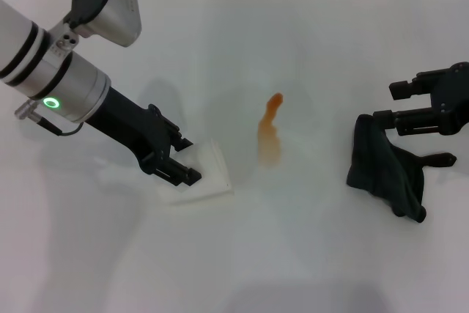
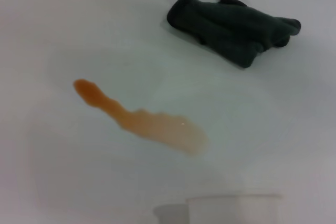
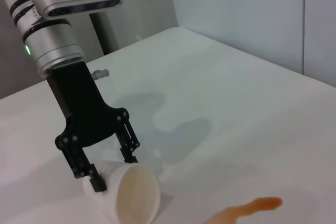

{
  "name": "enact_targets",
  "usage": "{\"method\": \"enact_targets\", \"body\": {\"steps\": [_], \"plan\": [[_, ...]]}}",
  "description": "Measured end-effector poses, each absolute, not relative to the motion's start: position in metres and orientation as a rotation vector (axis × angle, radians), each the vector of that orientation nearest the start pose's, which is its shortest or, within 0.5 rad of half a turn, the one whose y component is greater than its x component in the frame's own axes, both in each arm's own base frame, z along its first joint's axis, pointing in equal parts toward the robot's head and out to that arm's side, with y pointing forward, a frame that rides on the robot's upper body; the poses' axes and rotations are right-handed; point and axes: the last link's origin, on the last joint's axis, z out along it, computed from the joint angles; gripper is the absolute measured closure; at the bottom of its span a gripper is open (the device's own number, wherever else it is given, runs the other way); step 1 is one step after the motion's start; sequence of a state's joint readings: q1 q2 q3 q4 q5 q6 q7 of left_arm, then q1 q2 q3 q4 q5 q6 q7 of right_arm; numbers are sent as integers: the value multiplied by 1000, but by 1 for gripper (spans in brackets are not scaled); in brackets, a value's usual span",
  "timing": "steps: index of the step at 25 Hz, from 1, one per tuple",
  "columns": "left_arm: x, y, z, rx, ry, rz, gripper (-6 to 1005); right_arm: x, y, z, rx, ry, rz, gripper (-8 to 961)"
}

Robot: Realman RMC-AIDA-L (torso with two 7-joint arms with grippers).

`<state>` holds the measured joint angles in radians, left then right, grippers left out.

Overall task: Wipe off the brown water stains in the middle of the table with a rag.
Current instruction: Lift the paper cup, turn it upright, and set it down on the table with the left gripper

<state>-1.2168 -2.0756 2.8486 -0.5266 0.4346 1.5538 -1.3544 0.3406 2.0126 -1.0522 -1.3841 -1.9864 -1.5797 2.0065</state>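
Observation:
The brown water stains [image 1: 270,133] form one orange-brown streak in the middle of the white table [image 1: 308,254]. They also show in the left wrist view [image 2: 147,121] and the right wrist view [image 3: 247,208]. The dark rag [image 1: 385,170] lies crumpled on the table at the right [image 2: 231,24]. My right gripper [image 1: 399,141] is raised over the rag, open. My left gripper [image 1: 182,160] is left of the stain, closing on a white paper cup [image 1: 201,177] lying on its side [image 3: 131,195].
The cup's mouth points toward the stain, and its rim [image 2: 231,205] shows in the left wrist view. The left arm [image 1: 51,71] slants in from the far left. A wall [image 3: 252,19] runs behind the table's far edge.

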Motion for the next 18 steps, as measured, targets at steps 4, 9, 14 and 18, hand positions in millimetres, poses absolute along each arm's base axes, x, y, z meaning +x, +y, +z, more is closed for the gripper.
{"method": "enact_targets", "body": {"steps": [4, 9, 14, 18], "plan": [[-202, 387, -22, -3124, -451, 262, 402, 214, 324, 74, -2719, 664, 304, 308], [-204, 395, -11, -3041, -487, 155, 434, 214, 324, 74, -2718, 665, 304, 308], [-210, 399, 0, -2953, -525, 29, 433, 215, 324, 74, -2717, 666, 303, 309], [-214, 401, 5, -2880, -550, -118, 433, 215, 325, 75, -2712, 665, 303, 309]]}}
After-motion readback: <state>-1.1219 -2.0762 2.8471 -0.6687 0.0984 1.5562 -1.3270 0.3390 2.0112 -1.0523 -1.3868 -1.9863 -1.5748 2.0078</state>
